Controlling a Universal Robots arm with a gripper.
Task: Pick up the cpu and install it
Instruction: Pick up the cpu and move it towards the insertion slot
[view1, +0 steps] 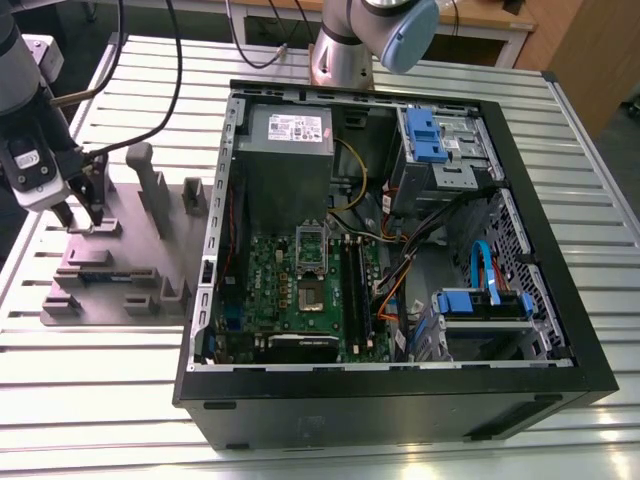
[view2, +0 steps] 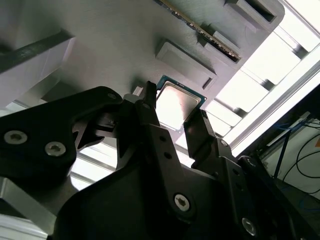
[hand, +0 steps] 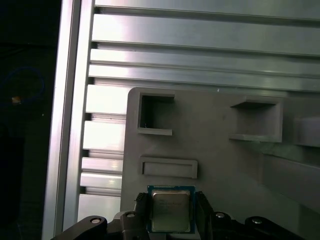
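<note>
While the gripper (view1: 80, 222) stands over the grey fixture plate (view1: 120, 262), at nine o'clock from the open computer case (view1: 380, 405) in the exterior view, its fingers (view2: 148, 107) pinch the cpu (hand: 171, 212) by two opposite edges; grey posts (view1: 150, 185) rise just beside, toward three o'clock.

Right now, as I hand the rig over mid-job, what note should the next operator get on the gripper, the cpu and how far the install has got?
Gripper: down on the grey fixture plate at the exterior view's left, outside the open PC case. It is set around the cpu; a firm grip cannot be confirmed.
Cpu: flat on the plate, metal top up, seen in both wrist views.
Done: the gripper is at the cpu.
Left: the cpu is not yet lifted clear or carried over; the motherboard socket inside the case looks open and unfilled.
</note>
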